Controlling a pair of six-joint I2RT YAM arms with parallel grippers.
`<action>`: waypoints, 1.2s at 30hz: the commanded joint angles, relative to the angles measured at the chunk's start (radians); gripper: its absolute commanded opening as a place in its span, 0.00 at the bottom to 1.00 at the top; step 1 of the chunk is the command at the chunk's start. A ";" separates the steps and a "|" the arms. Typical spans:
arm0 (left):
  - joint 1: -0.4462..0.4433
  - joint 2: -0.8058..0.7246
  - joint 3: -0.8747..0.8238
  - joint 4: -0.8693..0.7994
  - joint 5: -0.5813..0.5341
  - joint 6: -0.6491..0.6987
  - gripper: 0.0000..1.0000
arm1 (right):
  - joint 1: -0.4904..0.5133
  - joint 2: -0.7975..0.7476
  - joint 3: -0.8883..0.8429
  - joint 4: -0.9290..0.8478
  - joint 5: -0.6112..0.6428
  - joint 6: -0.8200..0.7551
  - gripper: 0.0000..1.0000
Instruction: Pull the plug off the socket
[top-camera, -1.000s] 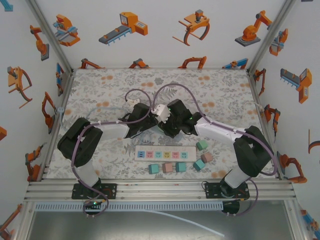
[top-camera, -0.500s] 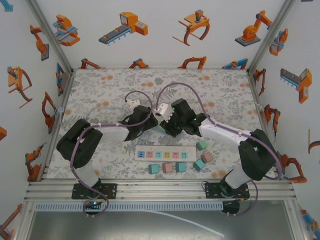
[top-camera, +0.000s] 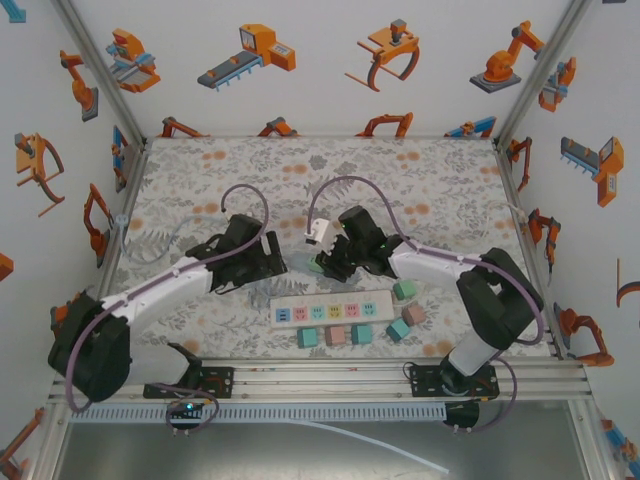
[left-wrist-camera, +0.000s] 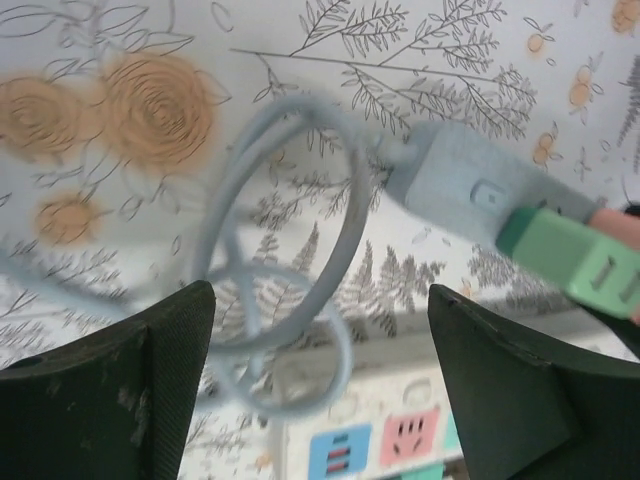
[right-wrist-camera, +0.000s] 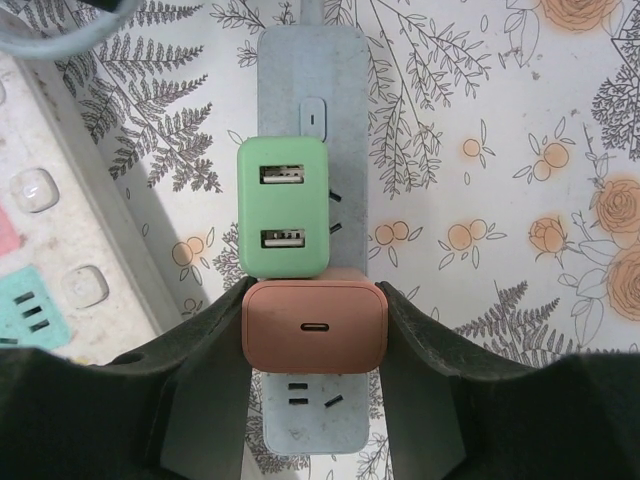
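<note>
A grey power strip (right-wrist-camera: 310, 80) is held up off the floral tabletop by my right gripper. Two plugs sit in it: a green two-port USB plug (right-wrist-camera: 283, 220) and, right next to it, a salmon USB-C plug (right-wrist-camera: 315, 325). My right gripper (right-wrist-camera: 313, 298) is shut on the salmon plug, one finger pressed to each side. In the top view this gripper (top-camera: 328, 264) sits at mid-table. My left gripper (top-camera: 268, 262) hangs open to the left of the strip, nothing between its fingers (left-wrist-camera: 160, 370). The left wrist view shows the strip (left-wrist-camera: 450, 185), the green plug (left-wrist-camera: 575, 260) and the strip's looped grey cable (left-wrist-camera: 350, 200).
A white power strip (top-camera: 330, 311) with coloured sockets lies just near of both grippers. Several small teal, pink and green blocks, such as one teal block (top-camera: 362, 334), sit along its near and right sides. Printed walls enclose the table.
My left arm has swung out to the left and risen a little, carrying its gripper left, away from the grey strip. My right gripper has shifted slightly nearer, still over the plugs.
</note>
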 joint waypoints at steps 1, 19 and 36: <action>-0.004 -0.062 -0.049 0.030 0.154 0.136 0.79 | -0.003 0.032 0.054 0.029 -0.008 -0.007 0.06; 0.049 0.170 0.083 0.069 0.052 -0.080 0.73 | 0.041 0.102 0.066 0.088 -0.089 -0.036 0.06; 0.050 0.291 0.130 0.164 0.002 -0.112 0.74 | 0.065 0.114 0.078 0.088 -0.093 -0.037 0.06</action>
